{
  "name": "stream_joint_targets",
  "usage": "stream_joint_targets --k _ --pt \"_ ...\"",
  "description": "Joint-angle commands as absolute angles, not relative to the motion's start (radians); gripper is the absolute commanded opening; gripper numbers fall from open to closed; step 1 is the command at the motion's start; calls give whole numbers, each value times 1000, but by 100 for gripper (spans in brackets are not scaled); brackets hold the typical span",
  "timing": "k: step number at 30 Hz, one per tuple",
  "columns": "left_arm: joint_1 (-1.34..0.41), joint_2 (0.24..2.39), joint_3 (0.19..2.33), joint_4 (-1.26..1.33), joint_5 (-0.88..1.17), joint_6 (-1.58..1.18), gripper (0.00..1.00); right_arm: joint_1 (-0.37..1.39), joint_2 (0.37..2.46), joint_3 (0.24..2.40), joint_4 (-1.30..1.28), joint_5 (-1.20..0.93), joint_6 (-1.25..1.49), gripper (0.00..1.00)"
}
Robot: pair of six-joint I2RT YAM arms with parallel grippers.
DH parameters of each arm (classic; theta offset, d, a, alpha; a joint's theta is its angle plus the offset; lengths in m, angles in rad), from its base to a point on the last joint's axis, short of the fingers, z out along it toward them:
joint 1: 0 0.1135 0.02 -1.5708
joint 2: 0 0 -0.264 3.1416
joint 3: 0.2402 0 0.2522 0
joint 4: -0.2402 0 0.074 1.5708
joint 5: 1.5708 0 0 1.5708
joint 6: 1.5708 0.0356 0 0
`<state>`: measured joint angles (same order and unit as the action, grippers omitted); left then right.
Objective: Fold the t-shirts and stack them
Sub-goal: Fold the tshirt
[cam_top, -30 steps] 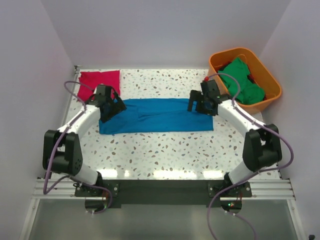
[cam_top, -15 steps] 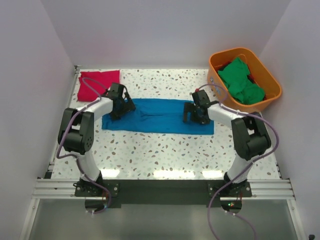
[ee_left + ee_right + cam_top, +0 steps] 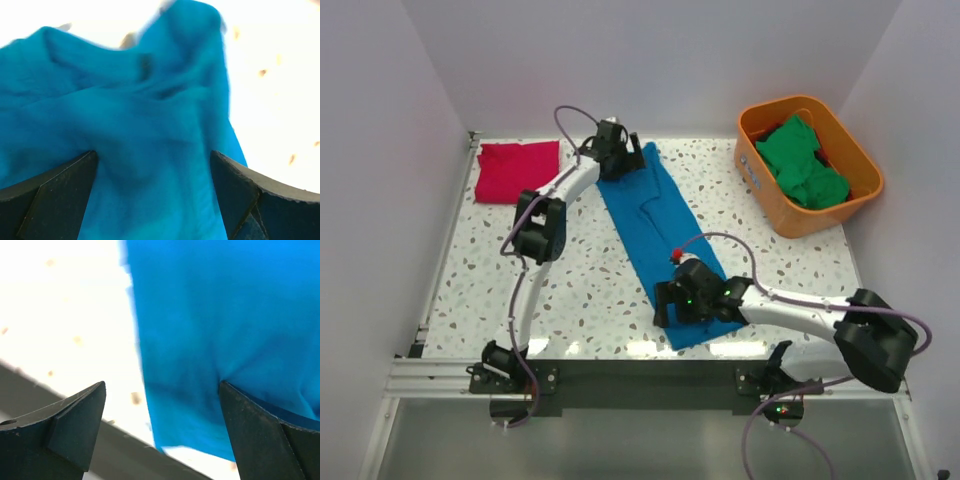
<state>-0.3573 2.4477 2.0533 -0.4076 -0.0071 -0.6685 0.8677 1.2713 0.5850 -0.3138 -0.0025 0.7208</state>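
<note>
Top view, upper left of the frame: a crimson red cotton t-shirt (image 3: 517, 171), folded into a flat rectangle, lies in the far left corner of the speckled white table (image 3: 570, 285). Upper centre: the left gripper (image 3: 620, 160) rests at the far end of a bright blue cotton t-shirt (image 3: 655, 225). This shirt is laid out as a long narrow strip running diagonally from upper centre to lower centre of the table. The left wrist view shows the jaws set wide apart with rumpled blue cloth filling the gap. Lower centre: the right gripper (image 3: 668, 303) sits over the near end of the same strip, close to the table's front edge. Its jaws are likewise spread, over blue fabric and its edge. Both wrist views are blurred, so the fingertips probably press on the cloth, though contact cannot be confirmed. Upper right: green cotton t-shirts (image 3: 805, 165) lie heaped in an orange plastic bin (image 3: 817, 216).
</note>
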Motion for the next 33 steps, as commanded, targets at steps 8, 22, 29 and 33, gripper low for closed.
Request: stream_joint_targets --k 8,22,29,33 --pt "-328 2743 2278 -264 282 -719 100 1127 1563 817 -182 -198 658 99" --pt "-293 2675 2368 -130 235 -807 100 1123 1298 901 -294 -10 709 99" --pt "-377 2283 2220 -201 124 -595 100 1053 1099 829 -537 276 845 99" --pt "-411 1916 1824 -265 130 -545 100 947 988 756 -659 282 874 99"
